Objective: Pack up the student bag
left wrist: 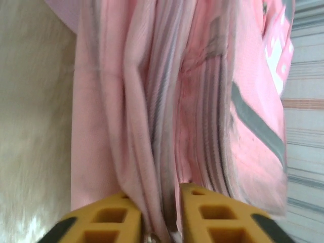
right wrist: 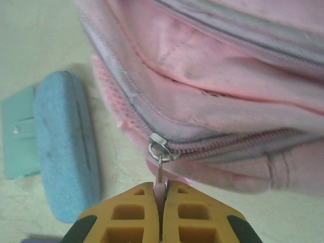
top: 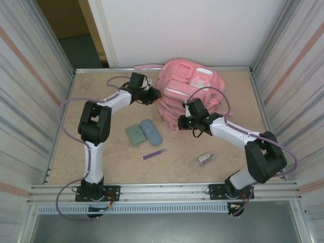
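Yellow fingers of the right gripper (right wrist: 163, 191) are pinching the thin metal zipper pull (right wrist: 160, 172), closed tight on it with no gap. The pull is hanging from its slider (right wrist: 157, 144) at a corner of the student bag (right wrist: 228, 96), and the teeth running off to the right are looking meshed. In the left wrist view, the left gripper (left wrist: 161, 197) is clamping a fold of the bag's pink fabric between its fingers, seemingly bracing the bag.

From above, the student bag (top: 190, 88) is lying at the far middle of the table (top: 101, 162), with the left gripper (top: 154, 94) working at its left side and the right gripper (top: 183, 121) at its near edge. A blue-grey pouch (top: 151, 131) and a green case (top: 135, 134) are lying side by side, touching, near the bag; a purple pen (top: 153, 154) and a small white item (top: 205, 158) are waiting closer to the arms.

Judging by this, opening a compartment is the step in hand, and nothing is looking packed yet. The next move is calling for a steady draw of the slider along the zipper line while the left side is holding the fabric taut; pulling off-line is risking a slipped pull or a dragged bag.
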Motion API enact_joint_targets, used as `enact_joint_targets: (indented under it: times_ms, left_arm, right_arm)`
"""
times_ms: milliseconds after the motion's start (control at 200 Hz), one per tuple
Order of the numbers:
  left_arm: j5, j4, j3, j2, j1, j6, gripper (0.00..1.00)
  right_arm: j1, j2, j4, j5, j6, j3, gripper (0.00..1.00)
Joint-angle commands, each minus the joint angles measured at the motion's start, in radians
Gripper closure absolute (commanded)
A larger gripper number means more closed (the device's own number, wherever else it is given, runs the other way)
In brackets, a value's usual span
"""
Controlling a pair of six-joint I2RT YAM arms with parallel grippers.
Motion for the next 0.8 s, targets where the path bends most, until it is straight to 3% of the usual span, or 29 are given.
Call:
enact_joint_targets:
  times_ms: [0, 135, 361, 481, 676, 792]
  left_arm:
    - [-0.035, 0.032, 0.078, 0.068, 0.010, 0.053, 0.64]
    - [-0.012, 0.073, -0.031, 0.005, 0.032, -0.008, 0.55]
    - [-0.125, 0.052, -0.418, -0.372, 0.091, 0.024, 0.43]
    - [-0.100, 0.078, -0.560, -0.506, 0.087, -0.003, 0.40]
    - [-0.036, 0.155, -0.594, -0.484, 0.029, -0.085, 0.40]
    - [-0.052, 0.154, -0.552, -0.425, -0.014, -0.089, 0.40]
  right_arm:
    - [0.076, 0.046, -0.024, -0.078, 0.036, 0.121, 1.00]
    - [0.121, 0.155, -0.031, -0.084, 0.022, 0.248, 1.00]
    - [0.133, 0.235, 0.053, -0.137, 0.086, 0.288, 1.00]
    - [0.159, 0.271, 0.078, -0.144, 0.087, 0.307, 1.00]
    - [0.178, 0.300, 0.066, -0.165, 0.092, 0.330, 1.00]
    - [0.179, 0.297, 0.068, -0.166, 0.094, 0.314, 1.00]
